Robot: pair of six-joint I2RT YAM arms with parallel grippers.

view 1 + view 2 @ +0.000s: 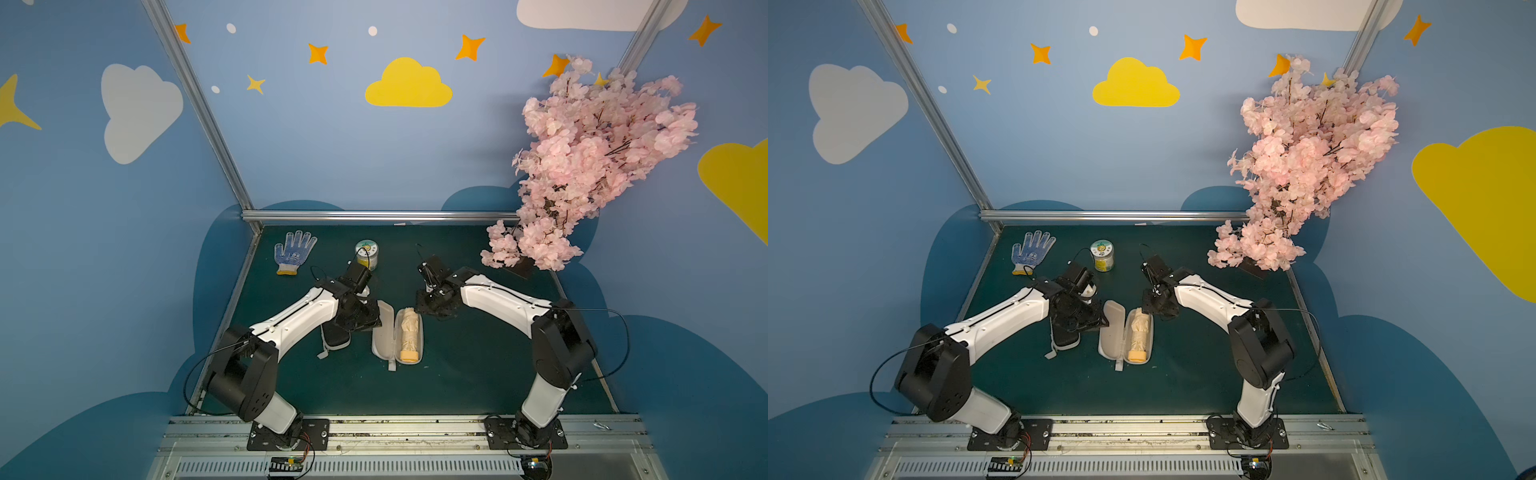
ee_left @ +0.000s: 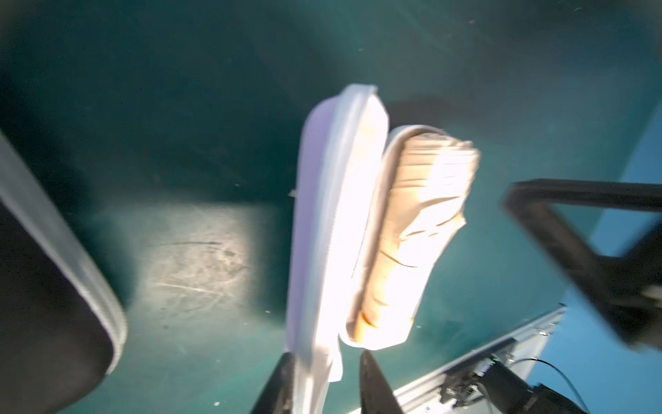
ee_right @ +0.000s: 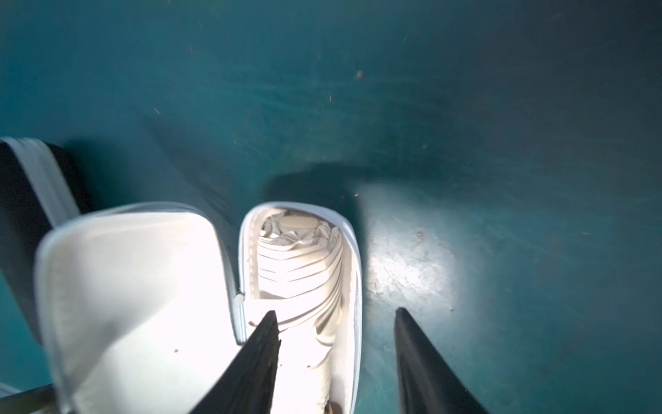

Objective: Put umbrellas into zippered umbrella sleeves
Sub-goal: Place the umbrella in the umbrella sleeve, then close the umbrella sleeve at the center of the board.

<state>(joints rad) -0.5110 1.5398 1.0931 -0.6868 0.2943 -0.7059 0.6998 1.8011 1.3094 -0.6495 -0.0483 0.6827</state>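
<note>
While the oblong lilac-shelled zip sleeve (image 1: 383, 332) lies spread open in the middle of the dark green table mat (image 1: 478, 365), a short folded umbrella (image 1: 409, 328) of pale peach-beige fabric lies lengthwise in the half nearer the right arm. Its handle end points toward the robot's base, and the other half shows bare pale lining in both top views. The left gripper (image 2: 326, 358) stands at the rim of that bare half. In the blurred left wrist view the rim passes between the two black fingers (image 2: 376, 387), one close against the lilac shell and the other a little apart from the lining, so the jaws are narrowly parted and not clamped on it. The right gripper (image 3: 335, 312) hangs over the far end of the sleeve with its fingers (image 3: 258, 358) spread wide and holding nothing. In the right wrist view one finger is above the umbrella's pleated fabric inside the sleeve and the other is above bare mat just outside the rim. Just beside the lilac sleeve, on the left arm's side, lies the black-shelled zip sleeve (image 1: 337, 338) with a grey pull strap (image 1: 321, 354), partly hidden under the left gripper; whether it is zipped shut I cannot tell. At the far side of the mat lie a white glove (image 1: 293, 251) with blue dots and a small clear jar (image 1: 366, 254) with a green-and-white lid, and a branch of pink blossoms (image 1: 590, 166) hangs over the far right corner.
</note>
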